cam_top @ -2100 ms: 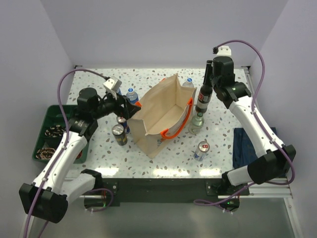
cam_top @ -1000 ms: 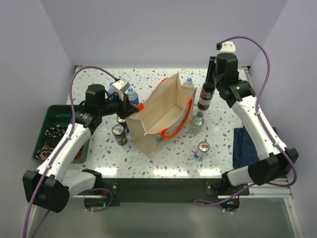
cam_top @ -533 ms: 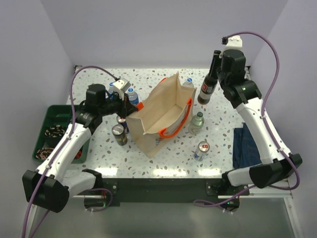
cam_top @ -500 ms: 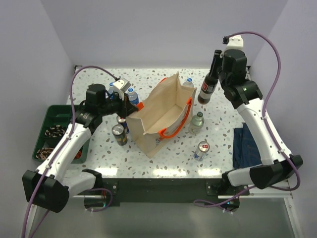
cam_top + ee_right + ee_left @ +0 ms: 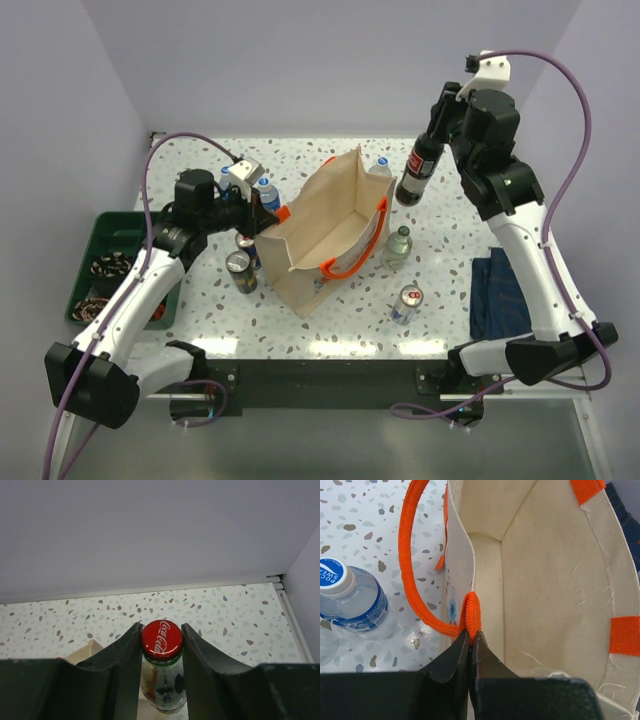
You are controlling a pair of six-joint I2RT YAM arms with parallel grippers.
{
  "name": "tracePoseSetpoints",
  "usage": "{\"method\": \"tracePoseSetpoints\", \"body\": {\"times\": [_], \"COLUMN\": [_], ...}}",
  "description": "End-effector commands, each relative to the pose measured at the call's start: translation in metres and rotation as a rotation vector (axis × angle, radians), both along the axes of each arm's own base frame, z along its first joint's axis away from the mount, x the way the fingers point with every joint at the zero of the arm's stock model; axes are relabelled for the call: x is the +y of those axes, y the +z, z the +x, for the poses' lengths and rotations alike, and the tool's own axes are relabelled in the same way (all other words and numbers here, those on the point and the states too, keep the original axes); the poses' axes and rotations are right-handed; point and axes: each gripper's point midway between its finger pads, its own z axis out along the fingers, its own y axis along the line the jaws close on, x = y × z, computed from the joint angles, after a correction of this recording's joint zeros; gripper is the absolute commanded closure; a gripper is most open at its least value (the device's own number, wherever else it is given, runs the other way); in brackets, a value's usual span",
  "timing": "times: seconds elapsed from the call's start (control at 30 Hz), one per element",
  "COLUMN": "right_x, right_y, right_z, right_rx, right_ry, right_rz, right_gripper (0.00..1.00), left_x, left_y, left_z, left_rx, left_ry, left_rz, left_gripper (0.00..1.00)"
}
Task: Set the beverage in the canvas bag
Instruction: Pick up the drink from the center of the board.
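Right wrist: bottle [image 5: 161, 641] mostly behind jaws

Bottle [image 5: 417, 172] right of canvas bag [image 5: 322, 232], tray [image 5: 114, 223] far left.

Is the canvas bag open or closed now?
Open: the canvas bag shows its inner walls, mouth spread; the left claw pinches its rim.

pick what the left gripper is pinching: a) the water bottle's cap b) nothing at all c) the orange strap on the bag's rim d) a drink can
c: the left gripper is shut on the orange strap at the rim of the canvas bag, and the water bottle sits off to the side.
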Motion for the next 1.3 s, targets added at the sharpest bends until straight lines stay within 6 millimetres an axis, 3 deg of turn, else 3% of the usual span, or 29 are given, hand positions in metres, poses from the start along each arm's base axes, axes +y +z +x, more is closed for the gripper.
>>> {"method": "tracePoseSetpoints", "body": {"times": [0.0,0.4,0.9,1.27], "right_x": [-0.011,-0.013,-0.008,0.015], "right_y": [0.161,0.207,0.248,0.259], "right_z": [-0.054,-0.079,-0.099,-0.095], "right_rx": [-0.502,-0.639,-0.758,-0.776], "right_ry": [0.046,0.080,0.147,0.269], "right_rz": [0.170,0.207,0.248,0.312], "right_gripper": [1.00,1.00,1.00,1.00], "left_x": [-0.003,-0.004,-0.005,-0.008], "left_y": [0.023,0.025,0.026,0.029], "left_z": [0.006,0.008,0.009,0.012], "left_rx": [-0.089,-0.099,-0.106,-0.120], "left_ry": [-0.005,-0.004,-0.007,-0.010], "left_rz": [-0.010,-0.012,-0.014,-0.023], "left_gripper": [1.00,1.00,1.00,1.00]}}
